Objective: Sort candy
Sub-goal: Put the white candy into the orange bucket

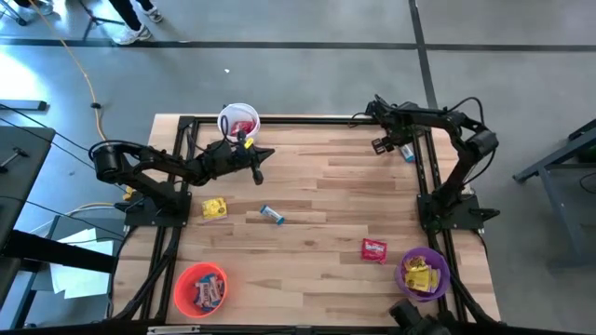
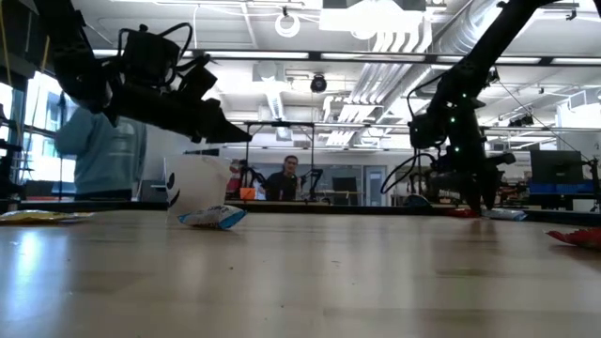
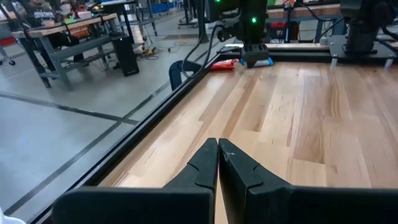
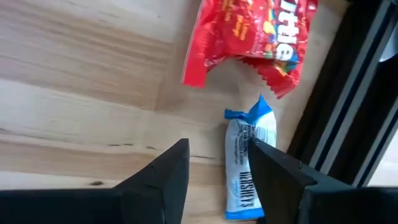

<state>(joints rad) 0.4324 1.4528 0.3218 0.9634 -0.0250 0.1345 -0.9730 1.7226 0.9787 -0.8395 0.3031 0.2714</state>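
Note:
My right gripper (image 4: pixel 219 149) hangs open, pointing down, at the table's far right corner (image 1: pixel 384 144). A blue-and-white candy bar (image 4: pixel 247 171) lies flat on the wood between its fingers, close against one finger. A red candy packet (image 4: pixel 249 37) lies just beyond the bar. My left gripper (image 3: pixel 218 146) is shut and empty, raised above the table near the white cup (image 1: pixel 238 121). Loose on the table lie a yellow packet (image 1: pixel 214 207), another blue bar (image 1: pixel 272 215) and a red packet (image 1: pixel 374 248). My right gripper comes at the blue-and-white bar from above, its fingers lying across the bar's upper half. One fingertip (image 4: pixel 264 155) overlaps the bar's long edge (image 4: pixel 252 163); whether it touches, I cannot tell. The bar lies flat on the table.
The white cup holds red candy at the far edge. An orange cup (image 1: pixel 200 288) with blue bars stands at the near left, a purple cup (image 1: pixel 424 273) with yellow packets at the near right. A black frame rail (image 4: pixel 348 112) runs right beside the bar.

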